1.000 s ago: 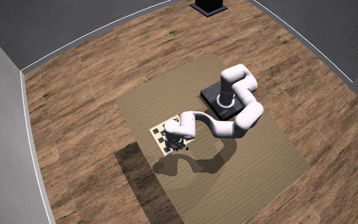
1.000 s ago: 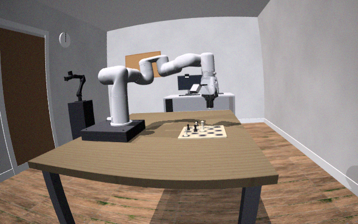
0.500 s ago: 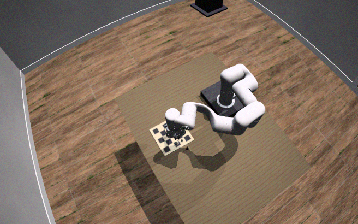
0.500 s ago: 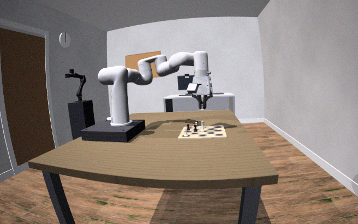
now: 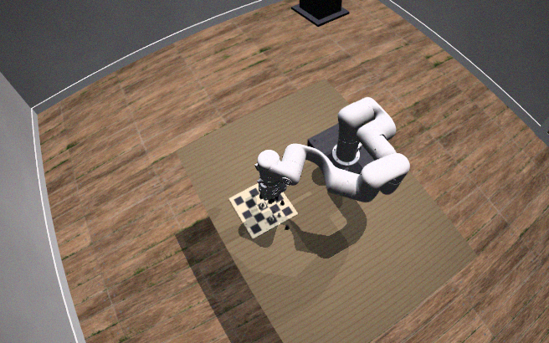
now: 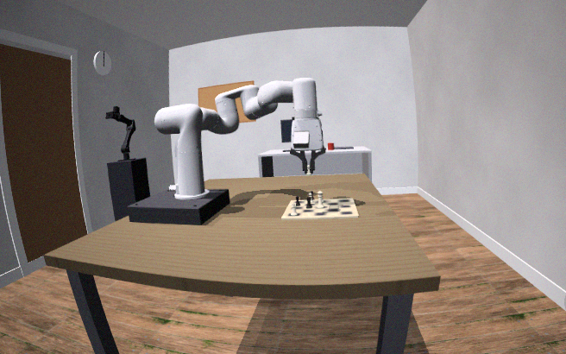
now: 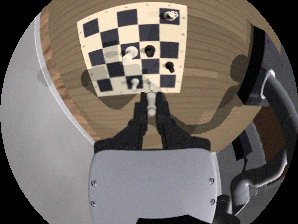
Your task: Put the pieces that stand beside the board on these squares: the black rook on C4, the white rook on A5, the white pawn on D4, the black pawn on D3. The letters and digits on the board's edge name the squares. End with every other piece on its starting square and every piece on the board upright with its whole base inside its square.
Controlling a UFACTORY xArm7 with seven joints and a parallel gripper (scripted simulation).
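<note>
Inspection of the claw: fingers drawn narrow about a pale chess piece, gripped between the tips and raised well above the bench. Its type cannot be certified (too small to tell pawn from rook).

The board lies below the claw. On it, below the claw, stand a tall white piece and, beside that, a dark piece. A separate black piece stands off the board, on the bench, lower than the claw; its type is likewise unclear.

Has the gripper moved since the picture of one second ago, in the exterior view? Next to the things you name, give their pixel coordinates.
Yes. The gripper (image 5: 271,198) (image 6: 309,170) (image 7: 151,100) has moved left in the exterior view, nearer to the robot's black base (image 5: 319,139) (image 6: 164,214) (image 7: 253,70).
</note>
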